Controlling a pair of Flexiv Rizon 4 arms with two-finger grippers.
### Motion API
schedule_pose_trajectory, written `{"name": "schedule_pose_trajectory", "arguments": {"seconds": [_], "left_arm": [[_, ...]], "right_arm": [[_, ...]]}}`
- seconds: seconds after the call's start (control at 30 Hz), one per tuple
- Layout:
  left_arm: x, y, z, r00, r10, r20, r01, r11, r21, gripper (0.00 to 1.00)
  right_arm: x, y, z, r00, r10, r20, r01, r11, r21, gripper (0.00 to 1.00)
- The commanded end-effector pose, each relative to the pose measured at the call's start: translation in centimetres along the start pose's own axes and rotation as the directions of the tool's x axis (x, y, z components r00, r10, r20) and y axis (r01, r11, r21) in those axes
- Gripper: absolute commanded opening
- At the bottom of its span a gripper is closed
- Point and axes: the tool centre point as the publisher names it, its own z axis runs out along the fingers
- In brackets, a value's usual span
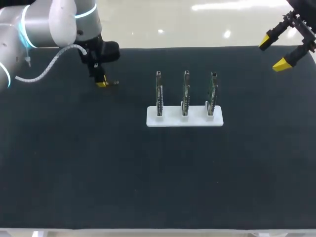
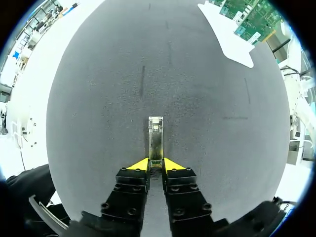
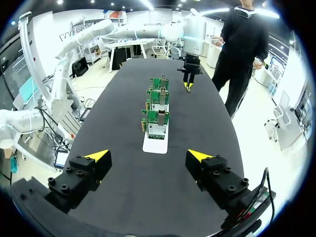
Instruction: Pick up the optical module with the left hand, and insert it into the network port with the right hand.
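Optical module [image 2: 155, 138] is clamped at its near end in the left gripper [image 2: 156, 165], at about ten o'clock from the white stand [image 1: 184, 120]; whether it is off the table [image 1: 98, 163] I cannot tell. By my reading the pick is begun, at most barely done. Handover and insertion are all still to do: the right gripper [image 1: 274, 52] hangs spread wide and empty at two o'clock from the stand, well apart from the three upright boards [image 1: 185, 94] carrying the network ports [image 3: 159, 117]
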Motion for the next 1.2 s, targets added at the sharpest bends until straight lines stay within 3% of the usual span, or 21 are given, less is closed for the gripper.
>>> {"name": "schedule_pose_trajectory", "arguments": {"seconds": [0.03, 0.4, 0.63, 0.83, 1.2], "left_arm": [[-0.2, 0.3, -1.2, 1.0, 0.002, 0.016, -0.002, 1.0, 0.024, 0.0], [1.0, -3.2, -7.5, 0.982, 0.022, 0.187, -0.043, 0.994, 0.105, 0.0], [1.2, -6.4, -9.4, 0.952, 0.018, 0.305, -0.056, 0.992, 0.117, 0.0], [0.8, -8.9, -11.7, 0.894, 0.0, 0.447, -0.056, 0.992, 0.111, 0.0], [-1.6, -12.5, -15.1, 0.788, -0.014, 0.615, -0.073, 0.991, 0.116, 0.0]], "right_arm": [[0.0, 0.1, 0.0, 1.0, 0.0, 0.0, 0.0, 1.0, 0.002, 1.0], [0.0, 0.1, 0.0, 1.0, 0.0, 0.0, 0.0, 1.0, 0.002, 1.0], [0.0, 0.1, 0.0, 1.0, 0.0, 0.0, 0.0, 1.0, 0.002, 1.0], [0.0, 0.1, 0.0, 1.0, 0.0, 0.0, 0.0, 1.0, 0.002, 1.0], [0.0, 0.1, 0.0, 1.0, 0.0, 0.0, 0.0, 1.0, 0.002, 1.0]]}}
